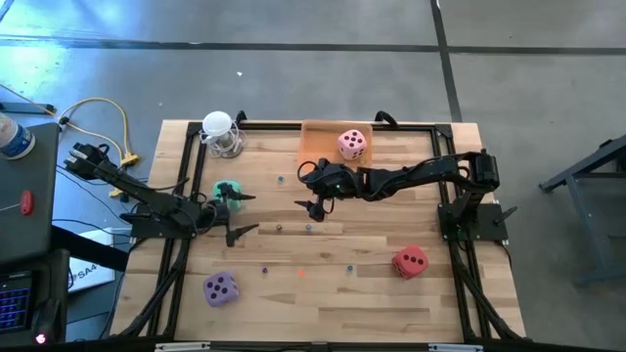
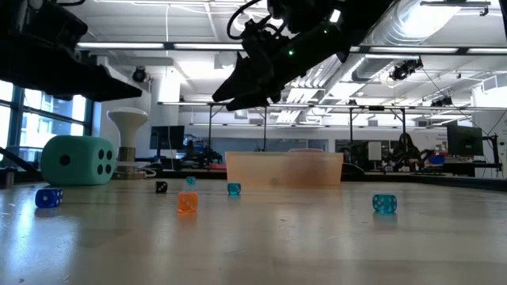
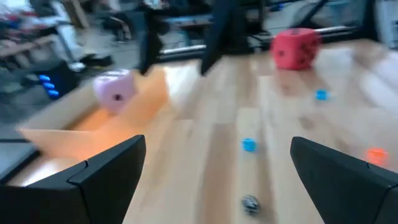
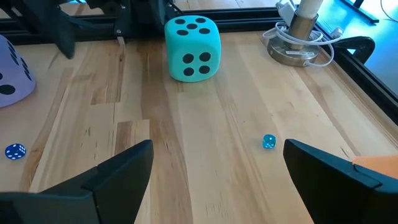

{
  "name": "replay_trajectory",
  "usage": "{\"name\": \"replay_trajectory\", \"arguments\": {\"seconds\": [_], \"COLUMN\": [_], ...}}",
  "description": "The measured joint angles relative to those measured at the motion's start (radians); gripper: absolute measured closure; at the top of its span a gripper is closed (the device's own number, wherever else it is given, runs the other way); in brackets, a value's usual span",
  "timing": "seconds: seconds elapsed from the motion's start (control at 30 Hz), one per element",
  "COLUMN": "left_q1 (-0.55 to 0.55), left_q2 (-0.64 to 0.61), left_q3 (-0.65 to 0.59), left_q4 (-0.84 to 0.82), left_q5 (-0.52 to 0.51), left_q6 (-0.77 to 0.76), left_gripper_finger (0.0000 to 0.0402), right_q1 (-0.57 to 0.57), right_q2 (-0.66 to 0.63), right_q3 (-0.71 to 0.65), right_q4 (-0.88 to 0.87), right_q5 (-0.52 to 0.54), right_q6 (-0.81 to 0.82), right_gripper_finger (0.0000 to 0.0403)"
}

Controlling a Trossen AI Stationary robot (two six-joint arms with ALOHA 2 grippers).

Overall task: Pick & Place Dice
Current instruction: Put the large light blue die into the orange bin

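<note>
The pink die [image 1: 352, 145] already lay in the orange tray [image 1: 315, 137] at the counter's far edge. Both hands were open: the right hand [image 1: 311, 192] mid-counter, the left hand [image 1: 238, 215] beside the teal die [image 1: 227, 191], probably next.

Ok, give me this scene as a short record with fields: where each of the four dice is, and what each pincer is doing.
pink die: in the orange tray at the table's far edge
teal die: on the table, by the left pincer
purple die: near-left of the table
red die: near-right of the table
left pincer: open, empty
right pincer: open, empty, mid-table beside the tray
dice in tray: one of four
</note>
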Motion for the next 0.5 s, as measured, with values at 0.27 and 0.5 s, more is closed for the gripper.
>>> {"name": "replay_trajectory", "arguments": {"seconds": [0.27, 0.5], "left_q1": [0.002, 0.107], "left_q2": [-0.009, -0.046], "left_q3": [0.027, 0.187], "left_q4": [-0.028, -0.439], "left_q5": [-0.001, -0.061], "left_q6": [-0.061, -0.277], "left_gripper_finger": [0.0012, 0.0012], "right_q1": [0.0, 0.0], "right_q2": [0.0, 0.0], "right_q3": [0.0, 0.0], "right_q4": [-0.002, -0.008], "right_q5": [0.0, 0.0], "right_q6": [0.0, 0.0], "right_gripper_finger": [0.005, 0.005]}}
